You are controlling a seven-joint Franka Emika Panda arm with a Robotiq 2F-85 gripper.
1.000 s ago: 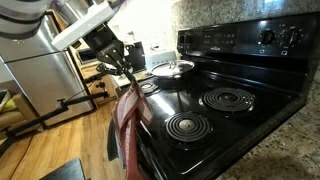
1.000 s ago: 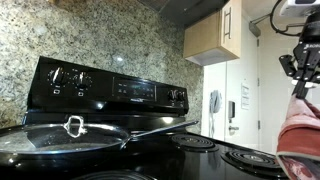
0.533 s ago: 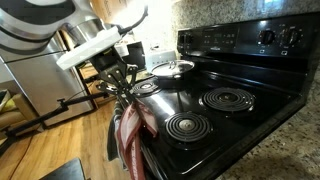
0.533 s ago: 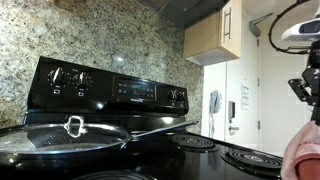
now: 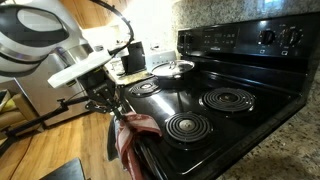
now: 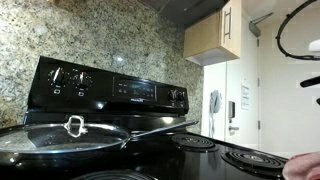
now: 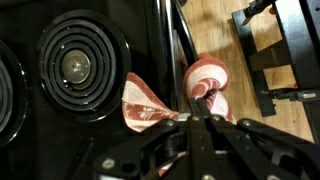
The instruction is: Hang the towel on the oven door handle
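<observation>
As the robot arm's black fingers (image 7: pixel 207 128) reach down at the front edge of the glossy black range (image 5: pixel 235 120), they are pressed together and, as far as the wrist view shows, pinch the fold of the long, soft brick-red towel with white stripes (image 7: pixel 146 106). The towel lies astride the front of the range. One lobe rests on the cooktop side near the front coil burner (image 7: pixel 75 62), and another (image 7: pixel 210 78) bulges on the side of the wooden floor (image 7: pixel 262 60). Between the two lobes runs the slim dark oven door handle (image 7: pixel 184 45), a bar parallel to the range's front edge. In an exterior view the cloth (image 5: pixel 133 132) bunches over that edge and trails down the door, with the fingers (image 5: pixel 116 106) just above it. Only a sliver of red shows at the bottom right corner of the other exterior view (image 6: pixel 306 158).

The step in hand looks like the draping itself, and the task seems close to done but not secure. To do it well, the fold should come down squarely over the bar rather than over the cooktop lip, so that the weight hangs on both sides of the handle. The cooktop-side lobe probably needs to be drawn off the range top and let down behind the bar. The release should wait until the cloth carries itself, and a straight upward withdrawal would avoid dragging the fabric off. Whether the towel already passes behind the handle cannot be told from these views.
</observation>
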